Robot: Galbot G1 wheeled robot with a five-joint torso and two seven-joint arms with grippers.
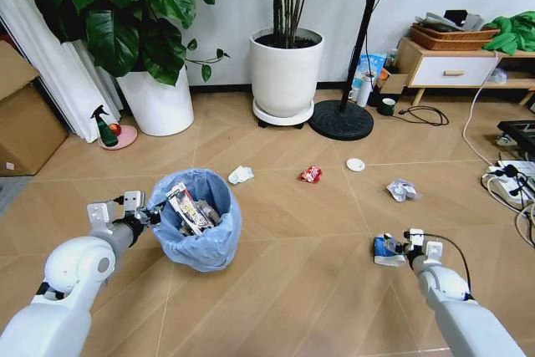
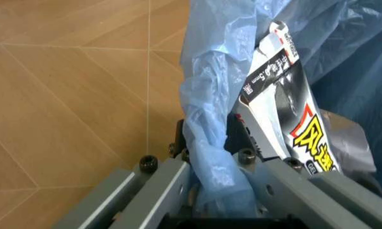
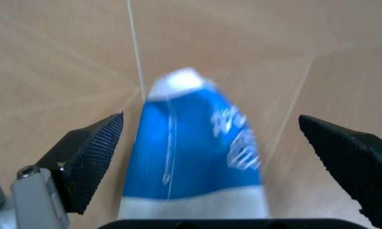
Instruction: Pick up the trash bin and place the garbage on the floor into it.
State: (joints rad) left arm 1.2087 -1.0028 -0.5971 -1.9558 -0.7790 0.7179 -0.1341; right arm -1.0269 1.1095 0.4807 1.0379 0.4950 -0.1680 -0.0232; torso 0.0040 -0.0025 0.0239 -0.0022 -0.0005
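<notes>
The trash bin [image 1: 201, 227], small and round with a light blue bag [image 2: 210, 90], is at my front left with wrappers and a black-and-white carton [image 2: 286, 109] inside. My left gripper [image 1: 150, 216] [image 2: 213, 160] is shut on the bin's left rim, pinching the bag. At the front right, my right gripper [image 1: 399, 248] [image 3: 210, 119] stands open, and a blue-white packet [image 1: 385, 248] [image 3: 197, 152] lies on the floor [image 1: 301, 290] between its fingers [image 3: 89, 157]. Farther off lie a white paper ball [image 1: 241, 175], a red wrapper [image 1: 310, 175], a white disc [image 1: 355, 165] and a crumpled wrapper [image 1: 402, 191].
Two white plant pots [image 1: 286, 73] and a fan base [image 1: 340, 120] stand at the back. A cardboard box [image 1: 25, 123] is on the left, with a green spray bottle [image 1: 104, 127] beside it. Cables and a power strip [image 1: 510, 177] lie at the right, below a low cabinet [image 1: 456, 68].
</notes>
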